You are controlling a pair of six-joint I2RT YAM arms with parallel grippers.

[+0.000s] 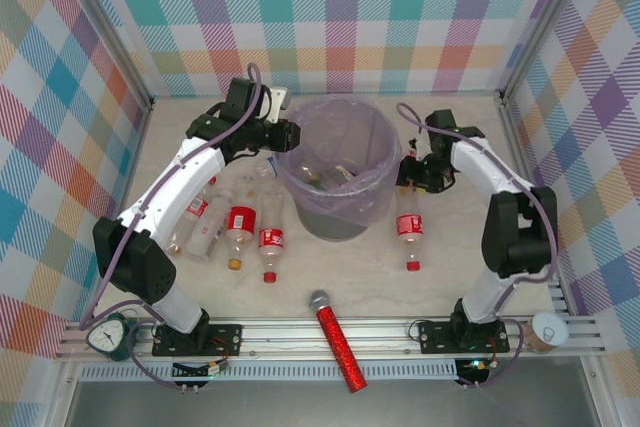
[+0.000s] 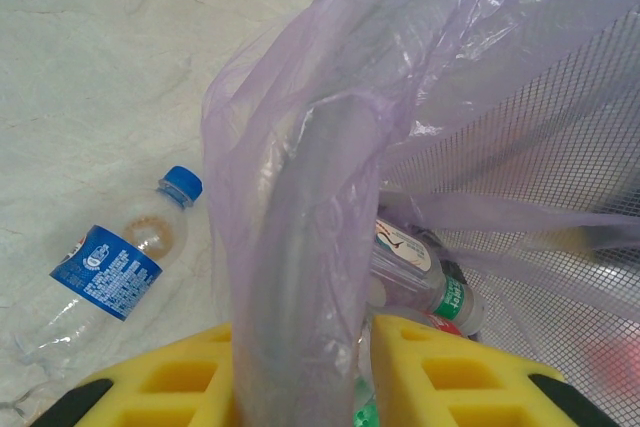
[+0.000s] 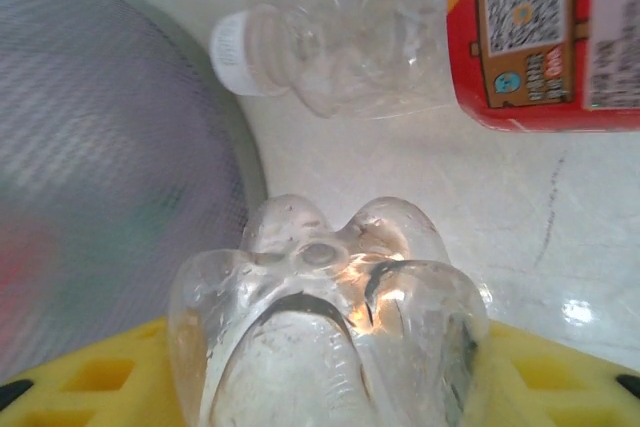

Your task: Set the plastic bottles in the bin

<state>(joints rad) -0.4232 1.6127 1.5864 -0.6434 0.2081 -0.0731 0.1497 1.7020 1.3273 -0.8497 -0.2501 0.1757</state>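
Observation:
The bin (image 1: 345, 209), a grey bucket lined with a lavender bag, stands mid-table. My left gripper (image 1: 287, 135) (image 2: 300, 347) is shut on its left rim (image 2: 300, 207), bag and wall pinched between the yellow fingers. Inside lie clear bottles (image 2: 425, 272) (image 1: 330, 175). At the bin's right side my right gripper (image 1: 412, 175) (image 3: 320, 347) is shut on a clear plastic bottle (image 3: 320, 287), whose lobed base faces the wrist camera. A red-labelled bottle (image 1: 408, 229) (image 3: 400, 37) lies on the table just beyond it. Several more bottles (image 1: 240, 229) lie left of the bin, one blue-labelled (image 2: 105, 277).
A red glittery microphone (image 1: 335, 342) lies at the near edge between the arm bases. A small clock (image 1: 110, 335) sits at the near left and a paper cup (image 1: 548, 330) at the near right. Checkered walls enclose the table on three sides.

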